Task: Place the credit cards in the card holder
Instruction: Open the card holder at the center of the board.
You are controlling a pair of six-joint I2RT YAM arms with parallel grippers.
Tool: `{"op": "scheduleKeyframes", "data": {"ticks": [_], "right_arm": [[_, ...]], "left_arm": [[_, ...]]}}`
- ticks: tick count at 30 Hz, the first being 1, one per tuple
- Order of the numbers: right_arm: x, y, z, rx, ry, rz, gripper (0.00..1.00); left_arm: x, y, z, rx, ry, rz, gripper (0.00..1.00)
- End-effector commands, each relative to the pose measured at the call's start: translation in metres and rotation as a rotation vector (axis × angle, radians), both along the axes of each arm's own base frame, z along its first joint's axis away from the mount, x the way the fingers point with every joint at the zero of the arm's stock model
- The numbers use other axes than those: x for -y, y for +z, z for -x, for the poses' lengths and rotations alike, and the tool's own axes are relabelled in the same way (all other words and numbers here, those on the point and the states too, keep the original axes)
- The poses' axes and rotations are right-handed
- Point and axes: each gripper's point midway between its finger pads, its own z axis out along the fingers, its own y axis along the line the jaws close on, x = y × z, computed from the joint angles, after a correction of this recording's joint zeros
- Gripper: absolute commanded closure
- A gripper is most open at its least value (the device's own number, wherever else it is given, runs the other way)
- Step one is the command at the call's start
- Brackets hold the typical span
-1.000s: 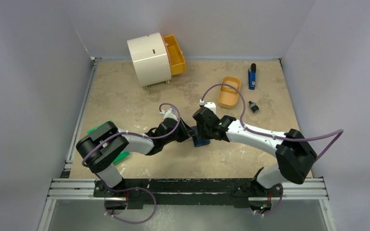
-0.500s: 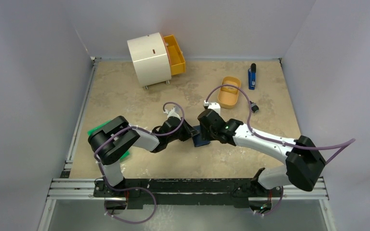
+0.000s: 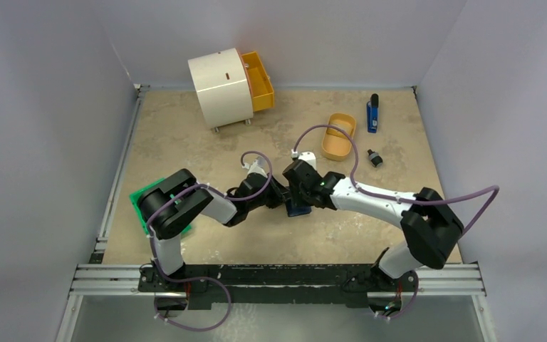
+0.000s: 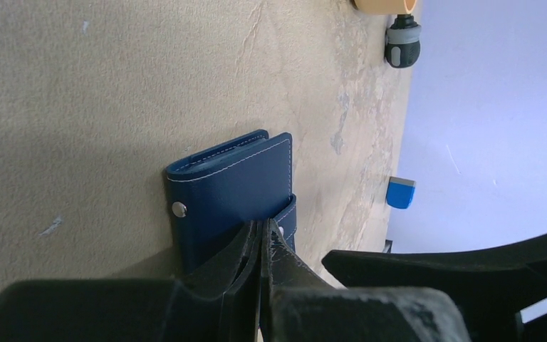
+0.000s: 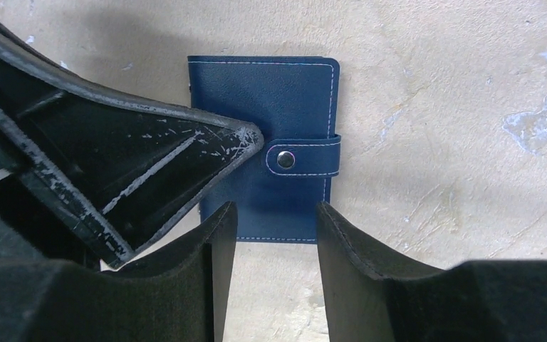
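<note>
Light was even and soft; the desk [image 3: 185, 149] showed faint shadows, and near pincer parts were blurred.

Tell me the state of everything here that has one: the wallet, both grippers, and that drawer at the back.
Wallet: closed, snapped, lying flat.
Left gripper: shut, tips at the wallet.
Right gripper: open, above the wallet.
Drawer: pulled out.

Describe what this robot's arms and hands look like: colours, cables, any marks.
The left arm and right arm have white shells, chunky black joints and a looping purple cable. The left hand and right hand are matte black with wedge-shaped fingers; one left finger is scratched pale.
</note>
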Motion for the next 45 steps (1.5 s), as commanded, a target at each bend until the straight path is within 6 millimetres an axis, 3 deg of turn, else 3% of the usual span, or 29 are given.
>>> {"op": "scheduleKeyframes", "data": {"ticks": [1,16,25,38,45], "right_arm": [[-0.006,0.007,-0.009,0.023,-0.014,0.005,0.53],[0.003,-0.013,-0.024,0.038,-0.047,0.134,0.53],[0.007,-0.020,-0.028,0.048,-0.053,0.173,0.58],[0.011,-0.016,-0.033,0.073,-0.057,0.203,0.81],[0.014,-0.014,-0.032,0.078,-0.062,0.208,0.98]], "left_arm": [[-0.006,-0.011,0.003,-0.019,0.005,-0.004,1.00],[-0.011,-0.008,0.003,-0.026,0.026,0.017,1.00],[-0.011,-0.011,0.004,-0.032,0.023,0.013,1.00],[-0.014,-0.018,0.006,-0.046,0.025,0.000,1.00],[-0.014,-0.024,0.006,-0.056,0.026,-0.016,1.00]]}}
